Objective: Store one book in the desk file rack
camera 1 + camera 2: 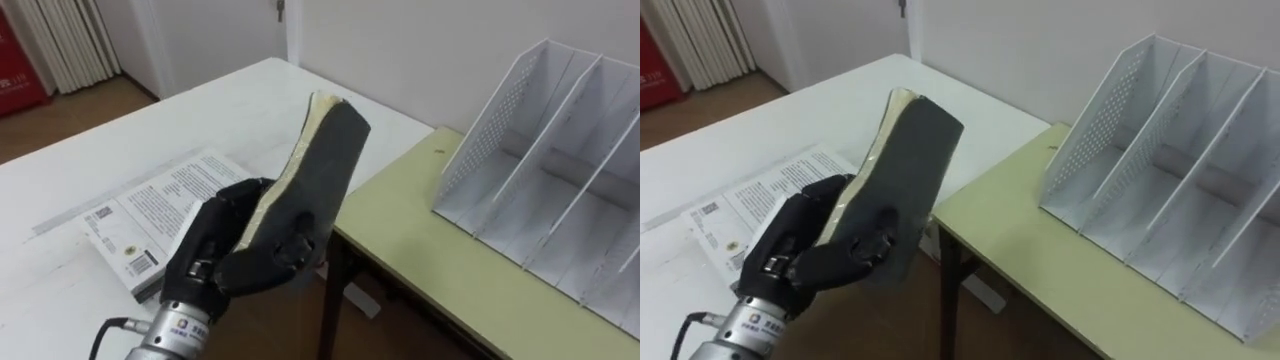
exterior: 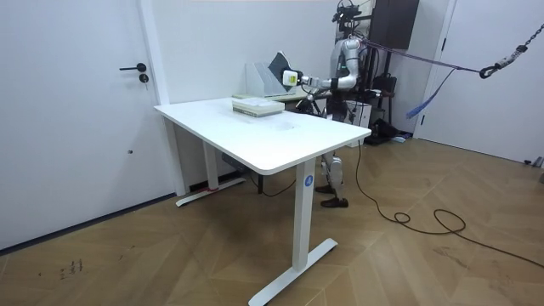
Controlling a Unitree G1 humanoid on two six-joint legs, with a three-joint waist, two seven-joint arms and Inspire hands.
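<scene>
1. The white file rack (image 1: 540,170) stands on the green desk (image 1: 430,260). Its perforated side wall faces the book, and the slots in view show bare white floors.
2. The dark book (image 1: 325,165) is in the air to the left of the rack and well apart from it. It is tilted, with its pale page edge turned away from the rack.
3. The left hand (image 1: 225,250) is clamped on the book's lower end, its fingers curled round the cover.
4. Farther left of the rack, a printed booklet (image 1: 140,215) lies flat on the white table (image 1: 220,110).
</scene>
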